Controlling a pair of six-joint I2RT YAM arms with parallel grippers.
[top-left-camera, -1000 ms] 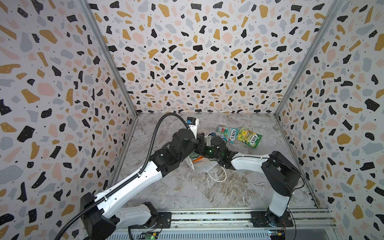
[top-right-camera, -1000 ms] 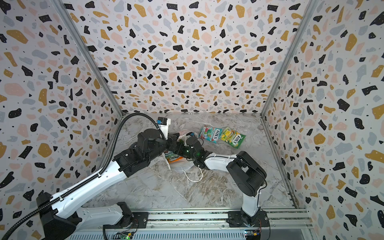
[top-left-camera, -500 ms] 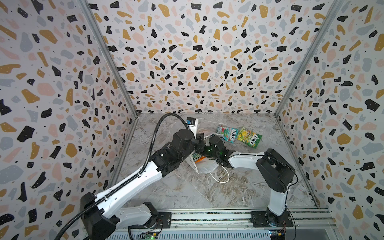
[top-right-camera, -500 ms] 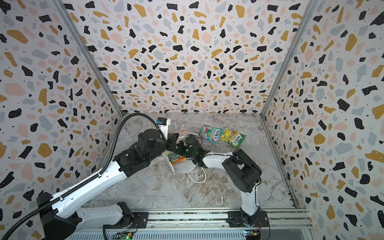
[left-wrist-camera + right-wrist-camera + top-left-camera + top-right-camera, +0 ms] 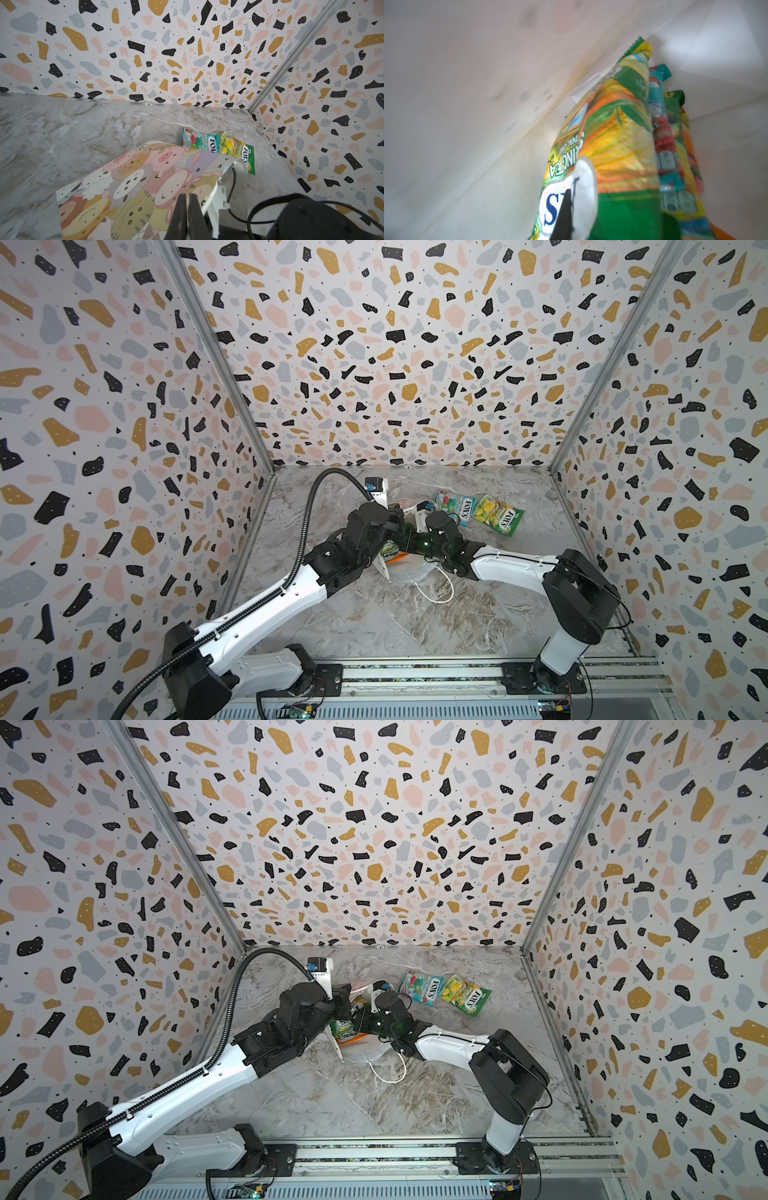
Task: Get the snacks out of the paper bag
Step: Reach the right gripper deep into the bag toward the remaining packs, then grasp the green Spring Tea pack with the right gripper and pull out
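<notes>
The small white paper bag with a pastel cartoon-animal print (image 5: 133,187) lies on its side at the middle of the grey marble table (image 5: 374,626). Its mouth is turned toward the right arm, and one white cord handle (image 5: 436,593) trails on the table. Inside it, the right wrist view shows a glossy green-yellow candy packet (image 5: 612,145) in front of a teal-red packet (image 5: 662,149) and an orange packet (image 5: 691,149).

The right gripper (image 5: 359,1019) reaches low into the bag's mouth with its forearm stretched across the table, jaws clamped on the green-yellow candy packet's near end. The left gripper (image 5: 188,196), on an arm extended forward from the left, pinches the bag's upper edge with its jaws closed.

A loose teal-red packet (image 5: 455,508) and a loose green-yellow packet (image 5: 500,518) lie flat and touching beyond the bag, toward the back right.
</notes>
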